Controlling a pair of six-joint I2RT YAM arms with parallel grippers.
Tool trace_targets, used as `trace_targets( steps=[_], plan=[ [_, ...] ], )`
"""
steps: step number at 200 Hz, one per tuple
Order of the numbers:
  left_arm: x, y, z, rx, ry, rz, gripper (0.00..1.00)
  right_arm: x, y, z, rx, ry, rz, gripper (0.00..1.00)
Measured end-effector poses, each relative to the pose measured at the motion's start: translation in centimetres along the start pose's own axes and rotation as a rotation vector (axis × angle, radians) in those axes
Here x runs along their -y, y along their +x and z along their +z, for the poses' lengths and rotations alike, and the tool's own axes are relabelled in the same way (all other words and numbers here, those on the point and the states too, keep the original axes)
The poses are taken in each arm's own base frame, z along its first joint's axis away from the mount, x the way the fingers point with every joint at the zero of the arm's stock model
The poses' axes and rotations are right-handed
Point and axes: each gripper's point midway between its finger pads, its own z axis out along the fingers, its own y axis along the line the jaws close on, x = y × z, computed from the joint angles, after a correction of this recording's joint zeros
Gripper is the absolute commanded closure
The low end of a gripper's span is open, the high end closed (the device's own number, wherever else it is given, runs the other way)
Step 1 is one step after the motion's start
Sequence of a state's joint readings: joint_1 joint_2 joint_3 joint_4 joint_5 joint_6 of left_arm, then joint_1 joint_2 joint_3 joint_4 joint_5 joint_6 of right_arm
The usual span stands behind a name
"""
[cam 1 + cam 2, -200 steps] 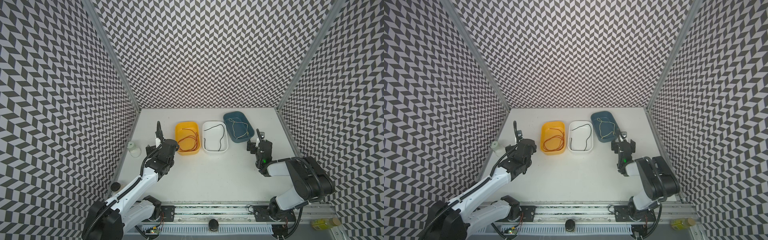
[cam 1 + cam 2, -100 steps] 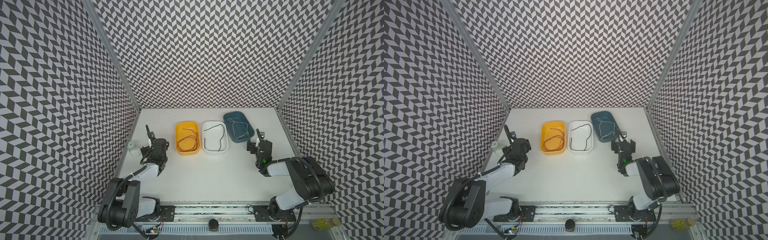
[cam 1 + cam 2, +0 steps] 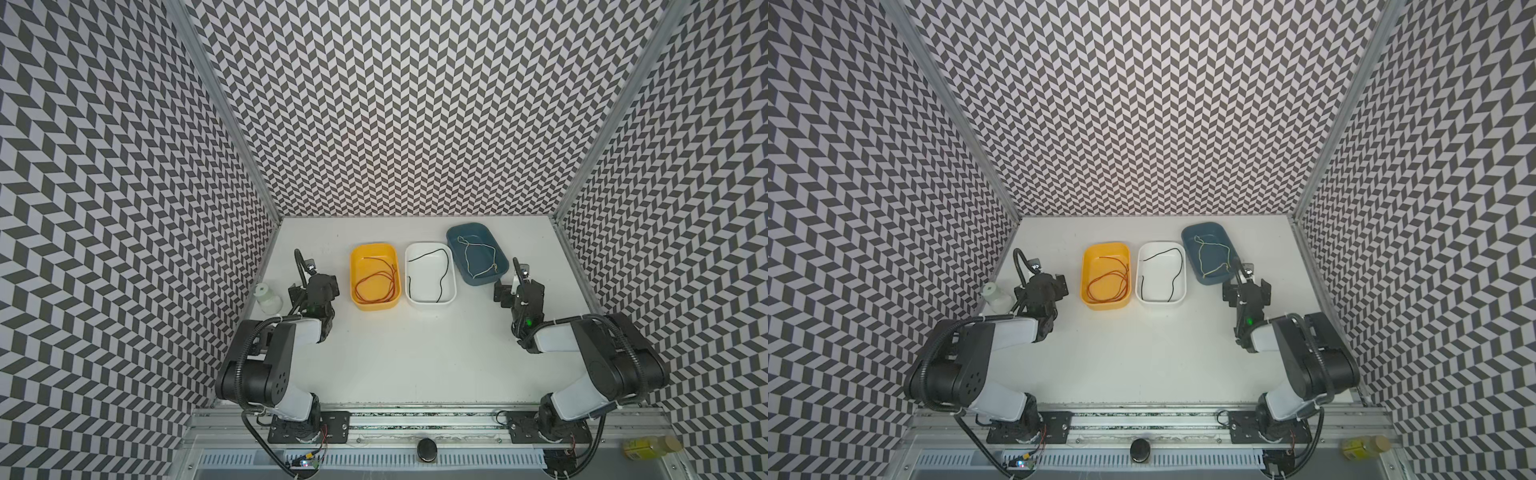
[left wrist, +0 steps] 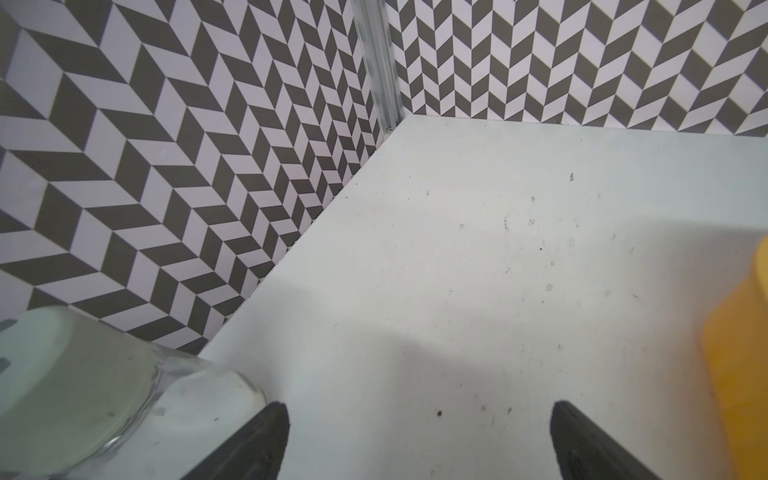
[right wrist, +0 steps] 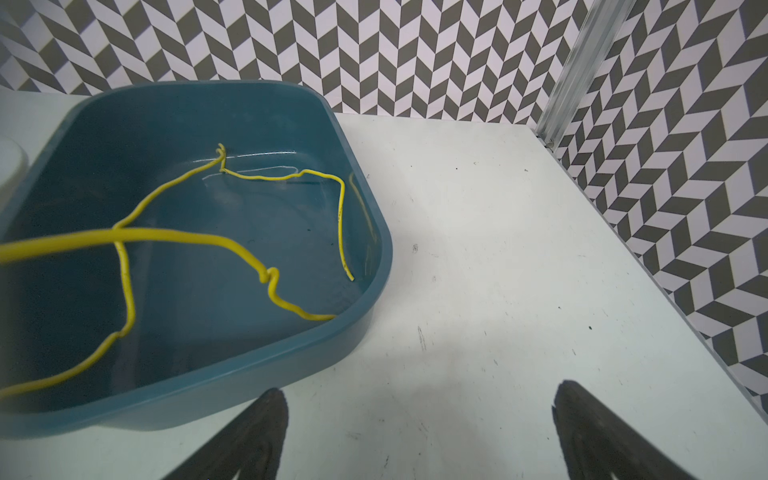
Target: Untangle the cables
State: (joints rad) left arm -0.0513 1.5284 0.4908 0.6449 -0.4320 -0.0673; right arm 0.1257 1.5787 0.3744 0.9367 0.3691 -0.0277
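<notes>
We have folded our left arm [image 3: 270, 357] back over its base, elbow raised, and our left gripper [image 3: 314, 290] has drawn away from the yellow tray [image 3: 375, 306], nearer the jar [image 3: 266, 297].

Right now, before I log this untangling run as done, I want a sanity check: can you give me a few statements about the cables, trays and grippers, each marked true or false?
1. The red cable lies alone in the yellow tray. True.
2. The black cable shares the white tray with the yellow cable. False: the yellow cable lies in the blue tray, and the black cable has the white tray to itself.
3. The right gripper is shut on the yellow cable. False: it is open and empty, over the table beside the blue tray.
4. The left gripper is open and holds nothing. True.
</notes>
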Motion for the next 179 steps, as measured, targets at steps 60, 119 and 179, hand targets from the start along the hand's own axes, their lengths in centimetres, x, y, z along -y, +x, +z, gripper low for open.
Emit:
trace_targets(
  steps=[60,119,179],
  plan=[
    [0.7,1.3,-0.1,0.026,0.119,-0.018,0.00,0.0,0.0,0.0,-0.001,-0.002,0.000,0.01],
    [1.4,0.5,-0.2,0.061,0.158,-0.027,0.00,0.0,0.0,0.0,-0.001,-0.002,0.000,0.01],
    [1.5,0.5,-0.2,0.064,0.163,-0.028,0.00,0.0,0.0,0.0,-0.001,-0.002,0.000,0.01]
  ],
)
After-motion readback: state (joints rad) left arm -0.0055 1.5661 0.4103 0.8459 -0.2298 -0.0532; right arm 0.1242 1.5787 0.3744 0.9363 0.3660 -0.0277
